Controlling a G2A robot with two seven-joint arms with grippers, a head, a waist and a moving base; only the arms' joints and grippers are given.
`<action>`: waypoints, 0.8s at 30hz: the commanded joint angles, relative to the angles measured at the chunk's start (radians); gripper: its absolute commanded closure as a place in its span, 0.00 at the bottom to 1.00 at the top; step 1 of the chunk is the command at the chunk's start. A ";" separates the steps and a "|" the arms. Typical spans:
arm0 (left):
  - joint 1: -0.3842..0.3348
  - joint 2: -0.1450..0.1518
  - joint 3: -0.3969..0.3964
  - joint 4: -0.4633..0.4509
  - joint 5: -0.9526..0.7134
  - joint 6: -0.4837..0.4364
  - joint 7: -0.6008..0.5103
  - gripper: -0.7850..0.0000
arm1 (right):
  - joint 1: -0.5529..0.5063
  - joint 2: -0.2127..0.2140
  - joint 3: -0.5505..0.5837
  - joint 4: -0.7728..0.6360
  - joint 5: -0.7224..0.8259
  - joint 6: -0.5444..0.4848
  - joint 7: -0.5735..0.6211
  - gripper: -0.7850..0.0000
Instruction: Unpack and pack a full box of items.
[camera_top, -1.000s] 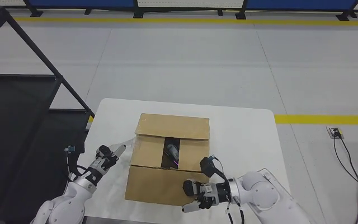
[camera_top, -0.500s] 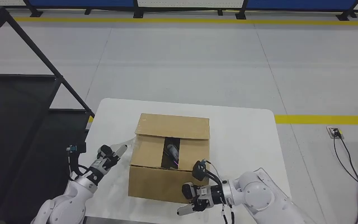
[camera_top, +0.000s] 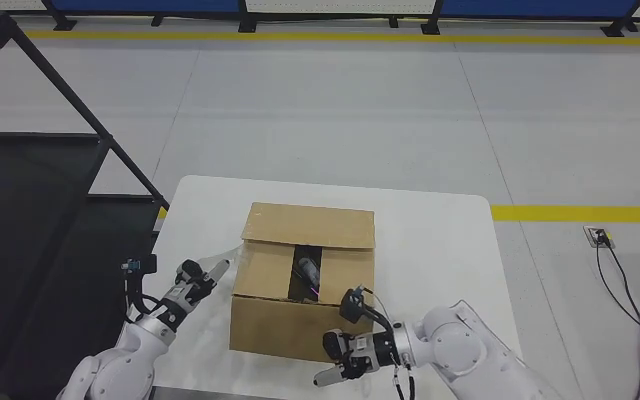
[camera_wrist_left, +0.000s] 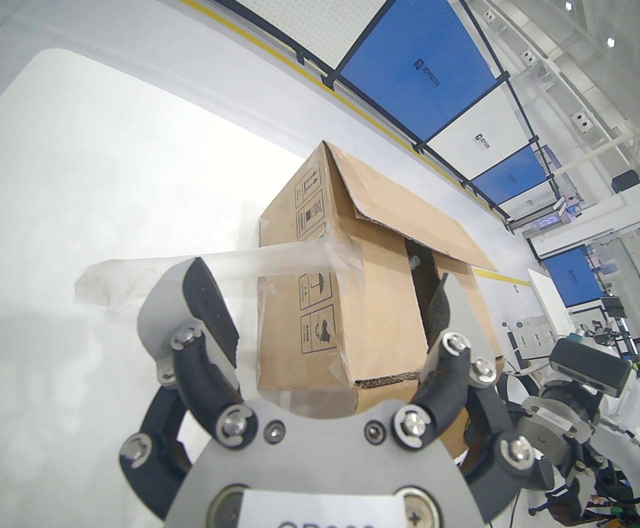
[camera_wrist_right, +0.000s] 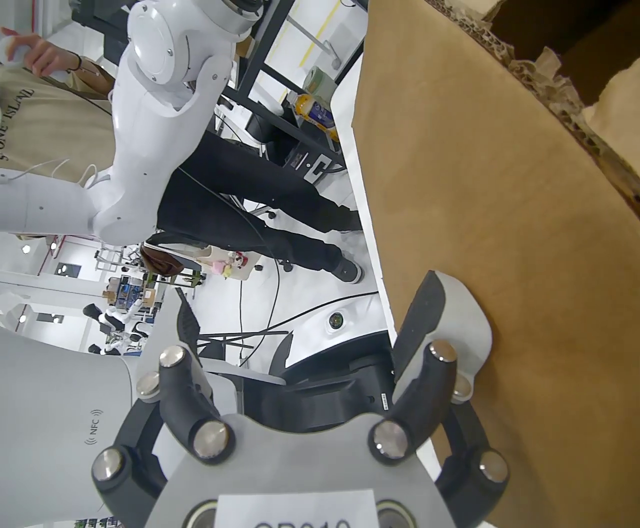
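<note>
Moved: right gripper, leftward along near wall of brown cardboard box on white desk; fingers spread, empty. Left gripper beside box, fingers spread. Likely step: opening; next, lift a flap.

The cardboard box is plain brown with black handling symbols printed on one side, and its tape strip is clear and cloudy. The tabletop is white. The left hand and the right hand are silver-grey with black pads.
</note>
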 joint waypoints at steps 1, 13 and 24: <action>-0.002 0.000 0.002 0.001 0.002 -0.001 0.000 0.00 | 0.000 0.003 0.006 -0.012 0.045 -0.024 0.017 0.00; 0.005 0.005 -0.013 0.005 -0.036 -0.065 -0.022 0.00 | -0.034 0.019 0.095 -0.065 0.200 -0.164 -0.083 0.00; 0.037 0.020 -0.052 0.013 -0.053 -0.207 -0.089 0.00 | -0.034 0.013 0.186 -0.030 0.197 -0.137 -0.374 0.00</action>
